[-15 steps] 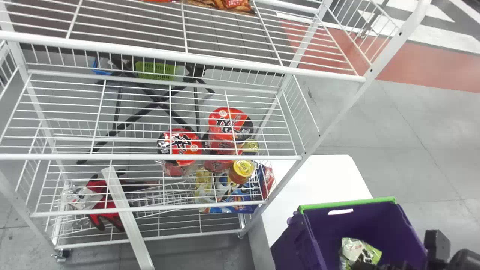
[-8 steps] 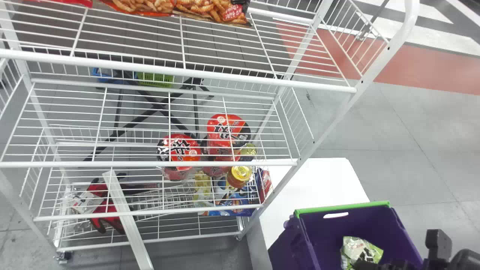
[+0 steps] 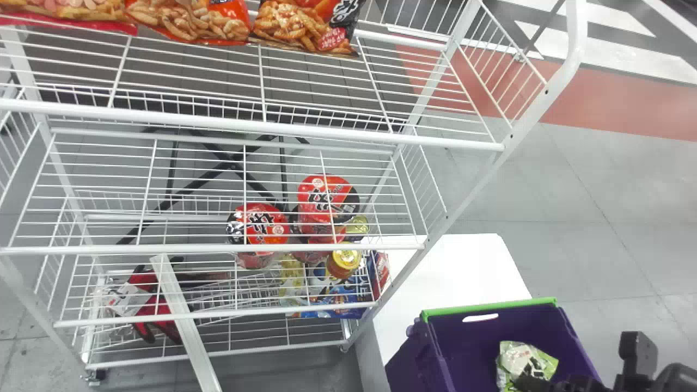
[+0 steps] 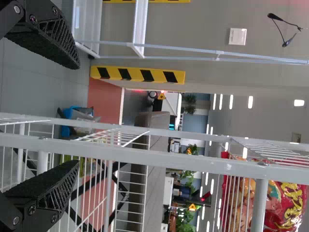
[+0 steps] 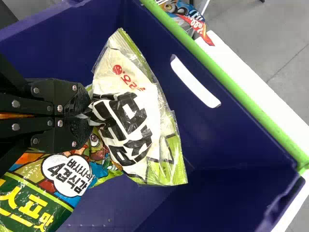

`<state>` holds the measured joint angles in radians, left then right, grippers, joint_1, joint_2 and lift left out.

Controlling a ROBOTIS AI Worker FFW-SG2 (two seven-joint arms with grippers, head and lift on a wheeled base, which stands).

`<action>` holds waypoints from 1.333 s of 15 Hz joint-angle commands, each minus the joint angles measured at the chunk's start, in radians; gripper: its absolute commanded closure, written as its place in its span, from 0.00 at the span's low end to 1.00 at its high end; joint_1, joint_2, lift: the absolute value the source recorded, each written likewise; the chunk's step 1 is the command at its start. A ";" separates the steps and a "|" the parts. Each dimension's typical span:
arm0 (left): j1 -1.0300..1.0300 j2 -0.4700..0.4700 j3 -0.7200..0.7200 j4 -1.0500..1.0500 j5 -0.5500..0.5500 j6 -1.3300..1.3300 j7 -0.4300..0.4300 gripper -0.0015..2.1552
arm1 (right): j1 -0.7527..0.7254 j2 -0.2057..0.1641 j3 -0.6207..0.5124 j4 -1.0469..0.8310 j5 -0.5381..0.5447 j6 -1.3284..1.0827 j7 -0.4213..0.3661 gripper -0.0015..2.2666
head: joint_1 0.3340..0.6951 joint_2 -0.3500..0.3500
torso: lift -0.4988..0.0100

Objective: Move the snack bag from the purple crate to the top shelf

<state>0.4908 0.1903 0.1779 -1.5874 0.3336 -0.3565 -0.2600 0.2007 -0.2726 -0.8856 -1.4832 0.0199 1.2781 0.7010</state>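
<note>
Snack bag [image 5: 140, 130] pinched in right gripper [image 5: 89, 115], rising against purple crate [image 3: 457, 332]; carry to top shelf [image 3: 245, 124] apparently begun.

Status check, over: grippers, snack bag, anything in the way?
Right gripper shut on green-and-white snack bag, inside purple crate. Left gripper open, empty, near white rack. Possible snag: colourful packet close beside the bag.
</note>
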 commanded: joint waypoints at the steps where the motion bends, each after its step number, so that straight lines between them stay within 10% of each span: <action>1: 0.000 0.000 -0.002 0.000 -0.001 0.000 -0.001 0.06 | 0.000 0.001 0.000 0.006 0.000 -0.009 0.000 0.78 | 1.00 0.00 | 0.52; 20: 0.002 -0.005 0.000 -0.002 -0.004 0.000 0.002 0.06 | 0.005 0.000 0.010 0.021 0.002 -0.036 -0.005 0.78 | 1.00 0.00 | 0.67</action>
<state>0.4925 0.1848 0.1779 -1.5879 0.3307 -0.3565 -0.2582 0.2056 -0.2727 -0.8762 -1.4649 0.0238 1.2420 0.6964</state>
